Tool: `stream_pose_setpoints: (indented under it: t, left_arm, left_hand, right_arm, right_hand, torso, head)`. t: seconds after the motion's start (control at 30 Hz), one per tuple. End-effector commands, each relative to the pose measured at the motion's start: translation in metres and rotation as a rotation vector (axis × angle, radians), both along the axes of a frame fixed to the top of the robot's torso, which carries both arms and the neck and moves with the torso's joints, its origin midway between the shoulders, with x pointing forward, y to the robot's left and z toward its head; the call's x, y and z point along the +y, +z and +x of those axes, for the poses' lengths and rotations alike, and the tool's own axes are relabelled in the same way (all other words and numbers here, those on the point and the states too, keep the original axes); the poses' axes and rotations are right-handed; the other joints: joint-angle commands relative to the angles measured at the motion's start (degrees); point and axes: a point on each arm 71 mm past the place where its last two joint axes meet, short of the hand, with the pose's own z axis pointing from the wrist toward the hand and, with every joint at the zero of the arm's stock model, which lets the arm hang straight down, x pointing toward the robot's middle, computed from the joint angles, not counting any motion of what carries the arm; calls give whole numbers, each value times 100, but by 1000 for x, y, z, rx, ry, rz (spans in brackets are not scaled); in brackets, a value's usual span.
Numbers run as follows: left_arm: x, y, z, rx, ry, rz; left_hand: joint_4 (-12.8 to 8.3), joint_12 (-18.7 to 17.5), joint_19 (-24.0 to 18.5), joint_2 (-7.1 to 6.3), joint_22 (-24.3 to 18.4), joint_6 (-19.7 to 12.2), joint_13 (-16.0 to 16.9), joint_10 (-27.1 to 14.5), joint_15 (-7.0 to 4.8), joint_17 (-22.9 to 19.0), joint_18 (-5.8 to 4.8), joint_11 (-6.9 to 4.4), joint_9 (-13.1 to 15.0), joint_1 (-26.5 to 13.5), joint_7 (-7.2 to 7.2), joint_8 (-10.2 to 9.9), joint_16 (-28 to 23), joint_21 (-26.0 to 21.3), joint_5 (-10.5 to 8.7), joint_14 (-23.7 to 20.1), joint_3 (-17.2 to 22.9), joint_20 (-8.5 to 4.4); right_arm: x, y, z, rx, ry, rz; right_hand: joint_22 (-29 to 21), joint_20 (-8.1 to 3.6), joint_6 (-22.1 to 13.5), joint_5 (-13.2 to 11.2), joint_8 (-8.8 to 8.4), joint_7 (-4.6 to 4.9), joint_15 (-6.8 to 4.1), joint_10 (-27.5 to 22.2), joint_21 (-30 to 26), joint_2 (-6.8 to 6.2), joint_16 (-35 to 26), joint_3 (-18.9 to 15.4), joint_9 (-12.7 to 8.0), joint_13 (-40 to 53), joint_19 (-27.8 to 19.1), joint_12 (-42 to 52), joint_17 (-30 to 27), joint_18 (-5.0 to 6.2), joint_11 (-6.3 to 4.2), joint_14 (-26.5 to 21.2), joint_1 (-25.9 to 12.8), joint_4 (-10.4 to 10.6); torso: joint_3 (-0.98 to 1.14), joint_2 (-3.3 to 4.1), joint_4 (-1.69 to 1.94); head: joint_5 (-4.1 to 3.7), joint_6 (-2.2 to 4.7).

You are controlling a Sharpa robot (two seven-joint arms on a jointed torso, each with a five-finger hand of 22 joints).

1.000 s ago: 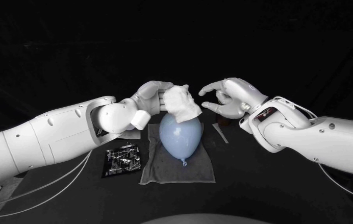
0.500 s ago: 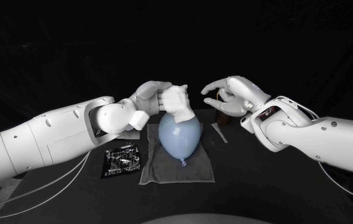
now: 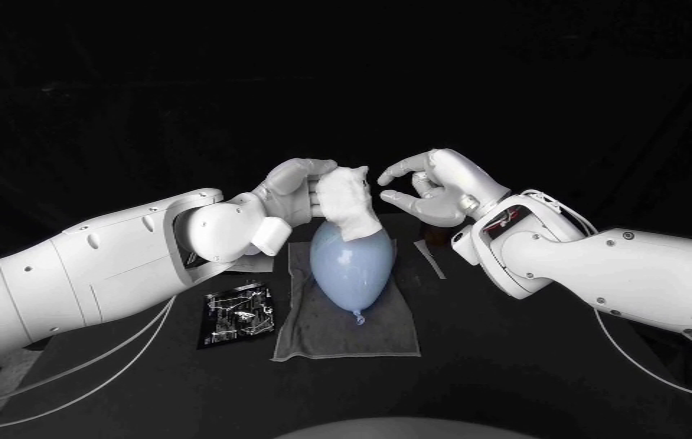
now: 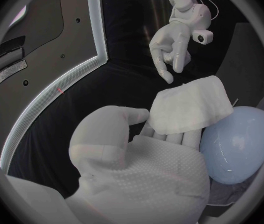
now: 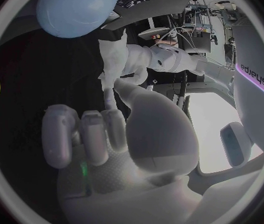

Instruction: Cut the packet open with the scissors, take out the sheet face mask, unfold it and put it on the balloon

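Balloon (image 3: pixel 353 269): pale blue, lying on a grey cloth (image 3: pixel 389 334) in the middle of the black worktop (image 3: pixel 498 384). The knotted tip points back at the robot and the fat round end points away. It also shows up in the left wrist view (image 4: pixel 240 149), just beside that hand's fingers, and in the right wrist view (image 5: pixel 76 7).

Left hand (image 3: pixel 296 191): hovering over the balloon's fat end with the mask grasped between thumb and fingers. The left wrist view (image 4: pixel 138 169) shows the mask lying across the fingers with the thumb beside its edge.

Right hand (image 3: pixel 433 187): up in the air on the other side of the mask, close to it but apart. It's released, with nothing in it, fingers loosely curled and thumb near the fingertips. In the left wrist view (image 4: pixel 172 42) its fingertips hang just short of the mask's edge.

Sheet face mask (image 3: pixel 351 199): white, folded up into a thick pad, out of the packet. It sits in the left hand right above the balloon's round end, and its lower edge overlaps the balloon in the head view. Honestly can't tell if it's touching. It's easy to see in the left wrist view (image 4: pixel 188 107).

Packet (image 3: pixel 238 311): dark and shiny, flat on the worktop just beside the cloth on the robot's left, under the left forearm.

Strip (image 3: pixel 430 257): thin and pale, on the worktop just off the cloth's right edge. It's too small to say what it is.
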Motion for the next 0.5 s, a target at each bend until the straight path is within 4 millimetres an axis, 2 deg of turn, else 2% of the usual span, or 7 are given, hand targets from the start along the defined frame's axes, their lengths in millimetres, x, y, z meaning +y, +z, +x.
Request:
stream_pose_setpoints:
  t: [0.03,0.27,0.5]
  left_arm:
    - [-3,3,-1,-15,-27,-15]
    - [-4,2,-2,-3,-33,-2]
    - [-5,1,-3,7,-41,6]
  left_hand:
    - [44,-26,-17,27,7,-64,-9,-43,9,-13,100,22,1,-9,208,-36,-37,-40,-5,-57,-29,-1]
    - [122,-32,-100,113,1,-273,-13,-323,71,-58,94,80,-17,50,238,-118,-151,-117,-5,-243,-185,46]
    - [158,-32,-119,163,5,-357,-12,-433,93,-76,95,101,-21,73,248,-144,-164,-116,-6,-327,-281,57]
  right_arm:
    - [10,2,-7,-100,77,-60]
    - [26,0,-16,-232,141,-161]
    - [35,-1,-19,-296,162,-232]
  right_hand:
    - [886,-45,47,-1,-29,4,-56,427,34,-41,26,-1,-12,1290,168,26,1505,-18,-41,599,100,-71]
    - [884,-46,26,-7,-73,20,-50,427,26,-138,26,-25,-34,1289,164,26,1505,-17,-29,599,149,-137]
    - [871,-45,19,-8,-91,26,-47,423,5,-173,26,-32,-44,1284,154,16,1505,-11,-25,599,168,-161]
  torso:
    - [-3,-2,-4]
    - [6,0,-2]
    - [2,5,-1]
  head:
    - [23,-12]
    - [68,-22]
    - [85,-32]
